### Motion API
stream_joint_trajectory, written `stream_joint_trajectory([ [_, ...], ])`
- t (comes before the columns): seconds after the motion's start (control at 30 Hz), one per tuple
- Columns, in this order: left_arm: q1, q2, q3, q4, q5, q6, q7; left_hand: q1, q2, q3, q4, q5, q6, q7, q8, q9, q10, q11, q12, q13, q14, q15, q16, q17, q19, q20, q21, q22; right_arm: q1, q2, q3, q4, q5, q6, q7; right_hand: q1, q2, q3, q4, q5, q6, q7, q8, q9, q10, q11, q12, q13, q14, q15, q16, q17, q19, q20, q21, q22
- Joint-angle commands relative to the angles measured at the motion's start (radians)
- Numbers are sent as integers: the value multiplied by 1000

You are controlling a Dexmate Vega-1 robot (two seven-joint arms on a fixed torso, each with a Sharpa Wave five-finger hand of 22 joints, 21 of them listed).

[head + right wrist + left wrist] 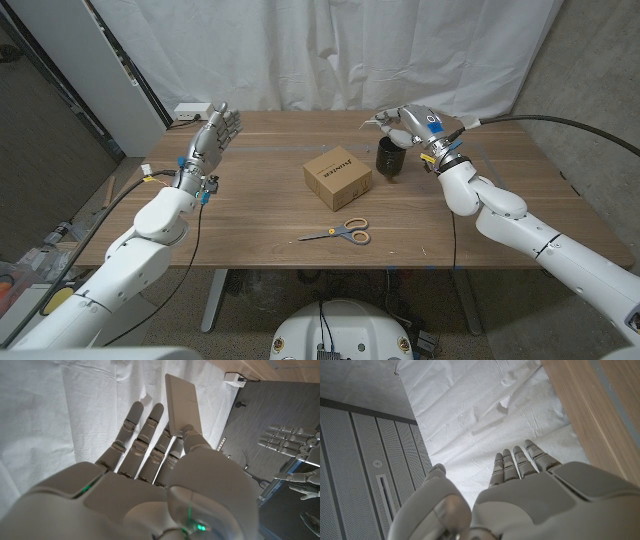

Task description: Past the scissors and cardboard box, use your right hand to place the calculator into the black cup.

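Head view: right hand (408, 125) raised at far side of surface (250, 225), just above and slightly behind black cup (389, 158). Cardboard box (338, 177) near mid-surface, beside cup on robot's left. Scissors (340, 234) nearer the front edge, handles pointing toward robot's right, well apart from cup. Left hand (210, 143) up over far left part of surface, fingers straight and together, holding nothing. White power strip (194, 109) at far left corner.

Left wrist view: left hand (520, 495) with fingers extended, nothing between them; white curtain (470, 420) beyond, strip of wooden surface (600, 415) along one edge.

Right wrist view: right hand (155, 485) pinching calculator (183, 404), a thin white slab, thumb pressed on its lower end against the fingers; most of it sticking out past the fingertips. Grasp looks shallow. Left hand (290, 440) visible in distance.

Step in hand, as judged: carry done, calculator over the cup, insertion not yet made. Next move calls for tipping the slab end-down, lining its narrow edge with the cup mouth, lowering, then easing the thumb off. Risk: slab catching the rim or knocking the cup over.
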Motion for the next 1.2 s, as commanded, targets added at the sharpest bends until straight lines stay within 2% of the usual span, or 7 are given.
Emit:
stream_joint_trajectory([
  [0.03,-33,4,23,18,-2,5,-18,9,0,-5,0,-3,8,2,0,1,1,1,-1,3,5,0,1,5,0,0,0,5,-19,-14,23,-19,30,-54,21,1,10,8,-1,1,58,-33,3,114,6,-3,3,3,8,-66,3,4,10,-144,-4,0],
  [0.3,-45,10,37,15,0,19,-18,10,0,-6,0,-3,9,0,0,1,1,-3,0,3,6,0,1,5,-1,1,0,5,-8,-20,23,-10,59,-66,53,-1,9,9,-1,2,59,-33,3,114,3,-3,2,3,11,-66,4,8,12,-144,-6,0],
  [1.2,-9,8,24,-8,13,9,18,11,1,-10,1,-3,8,0,0,1,3,-2,0,3,5,-1,1,5,-4,1,-1,5,2,-35,14,24,112,-124,97,-2,10,16,-2,0,59,-34,2,117,7,-3,3,3,17,-68,3,12,16,-143,-12,0],
])
